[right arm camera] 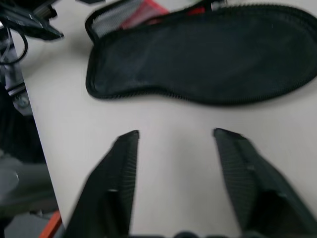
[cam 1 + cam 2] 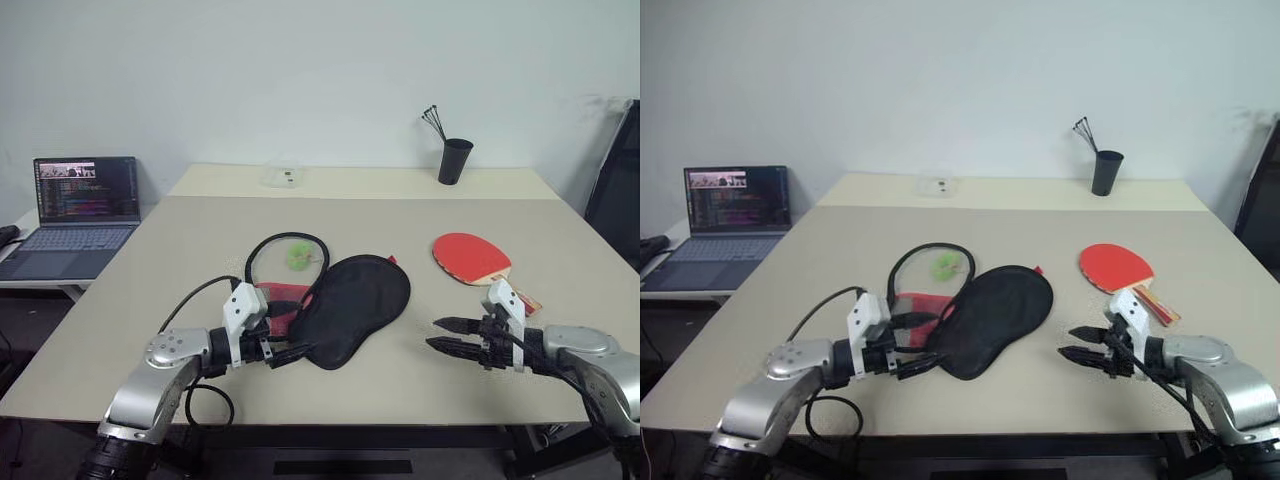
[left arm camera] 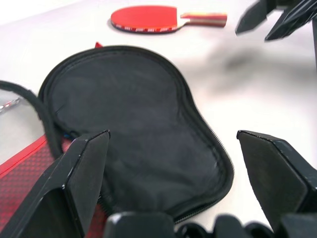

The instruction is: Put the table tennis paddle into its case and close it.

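Note:
The case (image 2: 358, 307) lies in the middle of the table, black side up, unzipped, with its red half (image 2: 282, 302) and zipper rim loop (image 2: 288, 242) spread to the left. The table tennis paddle (image 2: 471, 257) lies red face up to the right of the case, its striped handle (image 2: 518, 295) pointing toward me. My left gripper (image 2: 292, 351) is open just left of the case's narrow end, nothing between its fingers. My right gripper (image 2: 441, 334) is open over bare table, right of the case and in front of the paddle handle.
A small green charm (image 2: 299, 257) sits inside the zipper loop. A black cup (image 2: 454, 160) with sticks and a clear box (image 2: 285, 176) stand at the table's far side. An open laptop (image 2: 75, 214) rests on a side desk to the left.

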{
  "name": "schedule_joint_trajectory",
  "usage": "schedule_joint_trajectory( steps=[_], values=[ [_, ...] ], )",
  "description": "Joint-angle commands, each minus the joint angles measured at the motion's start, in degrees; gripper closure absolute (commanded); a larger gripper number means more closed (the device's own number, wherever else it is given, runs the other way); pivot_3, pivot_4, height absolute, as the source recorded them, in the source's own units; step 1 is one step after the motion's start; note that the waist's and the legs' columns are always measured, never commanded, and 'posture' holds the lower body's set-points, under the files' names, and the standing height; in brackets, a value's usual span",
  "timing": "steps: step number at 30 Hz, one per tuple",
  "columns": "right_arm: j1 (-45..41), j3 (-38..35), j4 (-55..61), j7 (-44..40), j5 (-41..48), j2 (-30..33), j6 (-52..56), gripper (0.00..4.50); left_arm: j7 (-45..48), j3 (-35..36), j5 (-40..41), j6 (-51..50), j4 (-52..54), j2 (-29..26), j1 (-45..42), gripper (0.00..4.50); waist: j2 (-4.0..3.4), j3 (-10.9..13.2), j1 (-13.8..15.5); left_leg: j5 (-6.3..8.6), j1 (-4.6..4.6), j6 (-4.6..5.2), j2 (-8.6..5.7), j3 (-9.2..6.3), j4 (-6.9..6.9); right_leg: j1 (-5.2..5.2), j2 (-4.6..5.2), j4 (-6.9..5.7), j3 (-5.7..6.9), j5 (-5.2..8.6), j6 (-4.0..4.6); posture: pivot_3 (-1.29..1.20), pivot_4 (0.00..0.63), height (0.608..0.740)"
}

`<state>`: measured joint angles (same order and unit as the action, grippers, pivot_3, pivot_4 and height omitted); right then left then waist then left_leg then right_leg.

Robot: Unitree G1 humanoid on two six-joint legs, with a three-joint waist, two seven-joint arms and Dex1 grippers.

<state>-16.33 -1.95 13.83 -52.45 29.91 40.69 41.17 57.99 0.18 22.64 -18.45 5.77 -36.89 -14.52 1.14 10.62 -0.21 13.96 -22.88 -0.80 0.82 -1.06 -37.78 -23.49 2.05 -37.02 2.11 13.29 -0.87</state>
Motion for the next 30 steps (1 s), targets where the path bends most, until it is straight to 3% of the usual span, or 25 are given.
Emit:
schedule_joint_trajectory(
  steps=[1,3,13,21,30],
  values=[
    [-3.40,1.46,-2.60,2.76,-1.91,-2.37,-0.72,0.42,1.72,1.44,0.12,0.87,-2.43,-1.75,-2.74,0.00,0.00,0.00,0.09,0.00,0.00,0.00,0.00,-0.02,0.00,0.01,-0.01,0.00,0.02,0.00,0.00,0.00,0.150,0.740],
    [-6.00,2.63,-6.01,6.14,-4.28,-4.68,-0.58,0.05,3.00,1.50,0.64,-0.05,-4.40,-2.44,-4.96,0.00,0.01,0.00,0.10,0.00,-0.02,0.00,-0.02,0.00,-0.01,0.00,-0.01,0.00,0.04,0.00,0.00,0.00,0.150,0.740],
    [-13.11,2.19,-18.49,18.90,-7.99,-14.14,6.59,0.05,9.42,0.40,-0.76,0.60,-13.64,-5.08,-13.77,0.00,0.01,0.01,0.08,0.00,-0.10,0.01,-0.03,0.14,0.04,-0.09,0.00,-0.02,-0.01,-0.02,-0.01,0.00,0.150,0.740],
    [-12.00,0.28,-12.12,19.31,-0.25,-18.20,18.85,0.05,9.07,1.08,-1.11,0.64,-12.45,-4.93,-12.89,0.00,0.00,0.01,0.07,0.01,-0.06,0.01,0.01,0.04,0.04,-0.08,0.00,-0.05,-0.03,-0.02,-0.01,0.00,0.150,0.740],
    [-15.83,1.34,-14.93,23.14,-0.73,-27.16,20.04,0.05,7.83,2.00,-0.71,-0.38,-9.21,-5.45,-10.59,0.00,0.00,0.02,-0.79,0.01,-0.01,0.02,0.10,0.04,0.05,-0.10,-0.08,-0.12,-0.07,-0.02,0.00,0.00,0.150,0.740]
  ],
)
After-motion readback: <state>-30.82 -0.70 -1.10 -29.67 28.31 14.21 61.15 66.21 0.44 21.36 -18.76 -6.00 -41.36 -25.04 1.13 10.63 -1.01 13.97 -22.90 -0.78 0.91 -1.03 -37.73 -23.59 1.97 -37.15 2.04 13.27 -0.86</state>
